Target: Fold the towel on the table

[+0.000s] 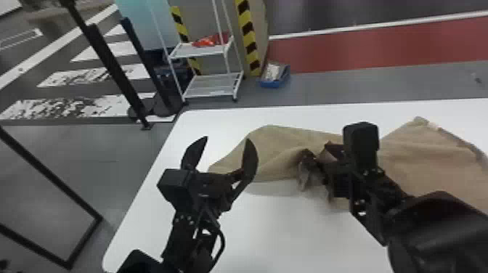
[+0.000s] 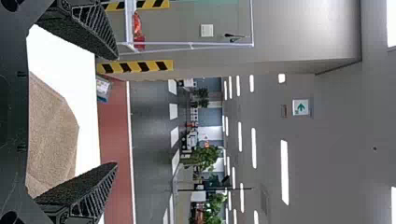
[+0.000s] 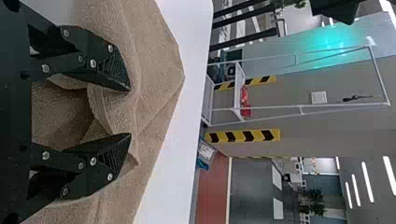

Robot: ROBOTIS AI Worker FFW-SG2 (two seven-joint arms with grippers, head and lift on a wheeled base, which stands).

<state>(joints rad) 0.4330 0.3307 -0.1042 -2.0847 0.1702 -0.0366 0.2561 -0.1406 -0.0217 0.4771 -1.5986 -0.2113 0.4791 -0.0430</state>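
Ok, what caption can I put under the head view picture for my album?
Two robot grippers, left and right, above a rumpled tan towel on a white table.

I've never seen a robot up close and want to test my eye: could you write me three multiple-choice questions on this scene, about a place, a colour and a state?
1. Where is the blue bin?
A) On the floor beyond the table
B) On the table
C) Under the towel

2. What colour is the towel?
A) Red
B) Blue
C) Tan

3. How are the jaws of the left gripper?
A) Shut on the towel
B) Spread apart
C) Shut on nothing

1: A, the bin stands on the grey floor past the table's far edge.
2: C, the cloth is tan in all three views.
3: B, a wide gap shows between the tips.
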